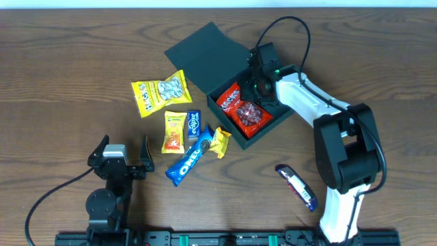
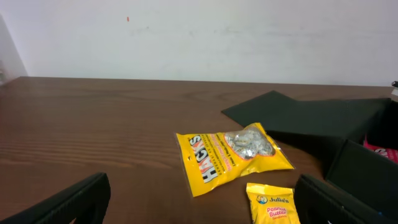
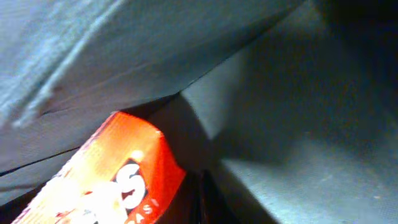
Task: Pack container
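Observation:
The container (image 1: 268, 129) is a dark square box with its flap lid (image 1: 205, 49) lying open to the upper left. One red snack packet lies inside it. My right gripper (image 1: 258, 85) reaches down into the box's far corner. In the right wrist view its jaws (image 3: 202, 200) are shut, close beside the red packet (image 3: 106, 180) and the box's inner wall (image 3: 298, 124). My left gripper (image 1: 123, 162) stands open near the front left, apart from the snacks. In the left wrist view nothing lies between its fingers (image 2: 68, 202).
Loose on the table left of the box are a yellow Hagys packet (image 1: 160, 92), a Julie's packet (image 1: 175, 131), a small blue packet (image 1: 194, 124), an Oreo pack (image 1: 188, 162) and a small yellow packet (image 1: 220, 142). A dark bar (image 1: 297, 186) lies at the front right.

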Controlling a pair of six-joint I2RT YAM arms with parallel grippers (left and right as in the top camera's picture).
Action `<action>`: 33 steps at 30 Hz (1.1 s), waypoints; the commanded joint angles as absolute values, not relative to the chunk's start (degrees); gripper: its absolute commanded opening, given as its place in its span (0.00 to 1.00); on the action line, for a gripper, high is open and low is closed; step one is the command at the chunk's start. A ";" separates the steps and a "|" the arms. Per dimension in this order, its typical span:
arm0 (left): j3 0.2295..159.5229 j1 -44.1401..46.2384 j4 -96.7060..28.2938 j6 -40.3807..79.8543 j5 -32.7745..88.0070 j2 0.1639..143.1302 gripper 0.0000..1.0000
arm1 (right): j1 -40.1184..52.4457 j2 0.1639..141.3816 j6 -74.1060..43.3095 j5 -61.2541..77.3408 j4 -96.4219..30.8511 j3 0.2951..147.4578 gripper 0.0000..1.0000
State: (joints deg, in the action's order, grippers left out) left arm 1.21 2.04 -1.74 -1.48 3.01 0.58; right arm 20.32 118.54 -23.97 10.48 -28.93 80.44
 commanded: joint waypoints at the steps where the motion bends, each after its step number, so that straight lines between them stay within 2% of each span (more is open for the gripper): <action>1: 0.23 2.17 -4.25 -1.26 2.39 0.21 0.96 | 20.88 116.66 -26.26 14.41 -29.45 80.25 0.01; 6: 0.23 2.17 -4.25 -1.26 2.42 0.21 0.95 | 22.94 116.57 -30.09 14.06 -29.28 80.25 0.01; 10: 0.23 2.17 -4.23 -1.26 2.39 0.21 0.95 | 23.22 115.74 -29.26 3.79 -26.37 80.25 0.01; 20: 0.23 2.17 -4.25 -1.26 2.39 0.21 0.95 | 26.20 105.49 -27.31 11.40 -31.68 80.27 0.01; 22: 0.23 2.17 -4.25 -1.26 2.39 0.21 0.96 | 28.27 105.82 -22.02 11.40 -30.24 80.25 0.01; 26: 0.23 2.17 -4.23 -1.26 2.42 0.21 0.95 | 33.06 106.08 -3.14 8.23 -28.99 80.25 0.01; 33: 0.23 2.17 -4.25 -1.26 2.39 0.21 0.95 | 34.22 107.04 3.88 3.55 -32.86 80.25 0.01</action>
